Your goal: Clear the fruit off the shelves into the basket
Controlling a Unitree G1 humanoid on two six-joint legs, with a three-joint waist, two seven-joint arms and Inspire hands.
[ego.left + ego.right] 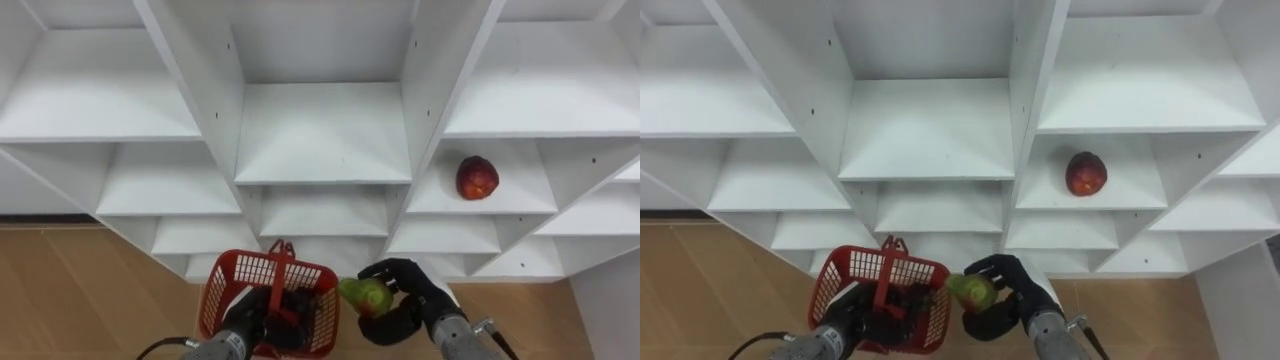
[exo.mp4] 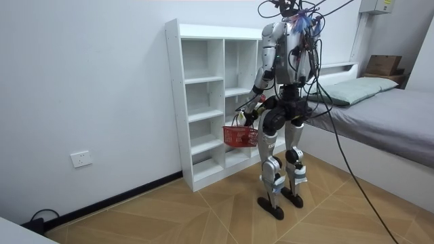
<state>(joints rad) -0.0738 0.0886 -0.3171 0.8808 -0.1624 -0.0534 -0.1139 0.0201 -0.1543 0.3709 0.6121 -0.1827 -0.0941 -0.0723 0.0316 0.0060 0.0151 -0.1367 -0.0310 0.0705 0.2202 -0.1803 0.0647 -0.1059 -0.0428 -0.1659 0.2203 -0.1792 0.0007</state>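
Green fruit (image 1: pixel 364 296) is clasped by right hand (image 1: pixel 412 300), 3 o'clock of basket (image 1: pixel 262 262) gripped by left hand (image 1: pixel 250 322). Judged firm, smooth, bruisable; best cupped round its middle.

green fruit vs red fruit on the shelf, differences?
Colour: the green fruit is green; the red fruit is dark red. State: the green fruit is gripped in the right hand, the red fruit lies free on a white shelf. Place: the green fruit is right beside the red basket, the red fruit well away from it. The green one is pear-shaped, the red one roundish, neither in the basket.
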